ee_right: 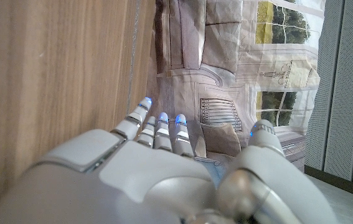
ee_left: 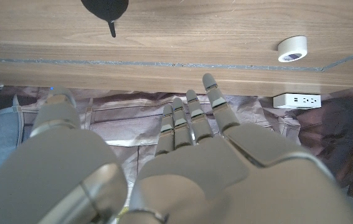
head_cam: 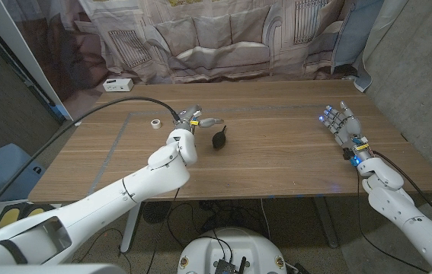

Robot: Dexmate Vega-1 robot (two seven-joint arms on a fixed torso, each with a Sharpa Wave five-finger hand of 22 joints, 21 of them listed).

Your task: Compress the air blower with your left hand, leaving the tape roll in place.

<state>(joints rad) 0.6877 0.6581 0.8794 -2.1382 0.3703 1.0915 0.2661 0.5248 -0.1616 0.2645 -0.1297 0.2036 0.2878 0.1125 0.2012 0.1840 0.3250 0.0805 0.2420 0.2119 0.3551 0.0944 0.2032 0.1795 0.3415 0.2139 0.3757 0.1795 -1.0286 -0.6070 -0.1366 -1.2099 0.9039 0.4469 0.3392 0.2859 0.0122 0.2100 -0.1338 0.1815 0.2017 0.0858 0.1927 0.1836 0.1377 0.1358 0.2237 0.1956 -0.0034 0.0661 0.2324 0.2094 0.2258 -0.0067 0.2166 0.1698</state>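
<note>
Wooden desk in front of a printed backdrop curtain, pretty bare setup. Sitting around the middle of the desk, a bit toward the far edge, is the air blower, a small black rubber bulb with a thin nozzle. The left hand hovers just beside it on the left-edge side, fingers spread and straight, holding nothing, not touching the bulb as far as I can tell. From the left wrist view those fingers are fanned out with the blower off to the side of them, so the hand isn't lined up over it yet. The white tape roll lies further toward the left edge, well apart from the blower, so it should be easy to leave alone. Over near the right edge, the right hand stands upright with fingers apart, empty. My guess on handling: the blower looks light and squishy, likely to skid or roll if poked, so wrap the fat round bulb, not the nozzle, and squeeze from both sides.
</note>
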